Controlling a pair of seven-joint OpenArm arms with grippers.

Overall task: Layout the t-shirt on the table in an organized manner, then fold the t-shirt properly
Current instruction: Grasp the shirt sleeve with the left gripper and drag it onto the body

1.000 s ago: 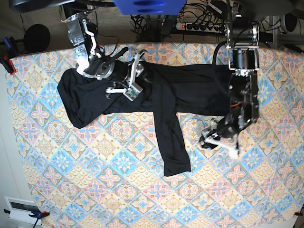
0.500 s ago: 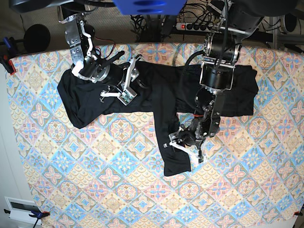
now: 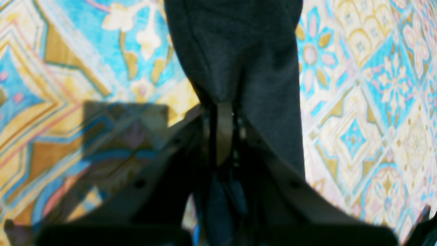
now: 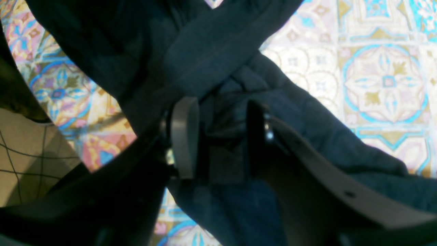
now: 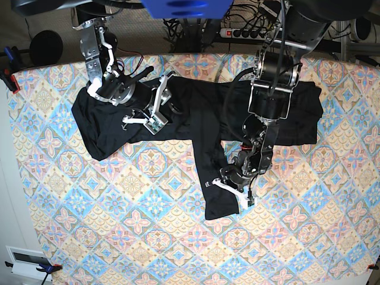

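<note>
The black t-shirt (image 5: 202,113) lies across the far half of the patterned table (image 5: 148,225), with one long sleeve (image 5: 215,178) hanging toward the front. My left gripper (image 5: 234,193) is low at the right edge of that sleeve near the cuff. In the left wrist view it (image 3: 223,109) is shut on the black sleeve fabric (image 3: 239,51). My right gripper (image 5: 155,107) hovers well above the shirt's left part. In the right wrist view its (image 4: 220,136) jaws stand apart, with bunched black fabric (image 4: 211,51) between and around them.
The table's cloth shows in both wrist views (image 3: 375,102) (image 4: 385,78). A power strip (image 5: 249,32) and cables lie behind the table's far edge. A red clamp (image 5: 9,80) holds the cloth at the left edge. A white box (image 5: 27,261) sits off the front left corner.
My left arm swung left from the table's right side onto the hanging sleeve and settled at its lower right edge. My right gripper shifted slightly above the shirt's left part.
</note>
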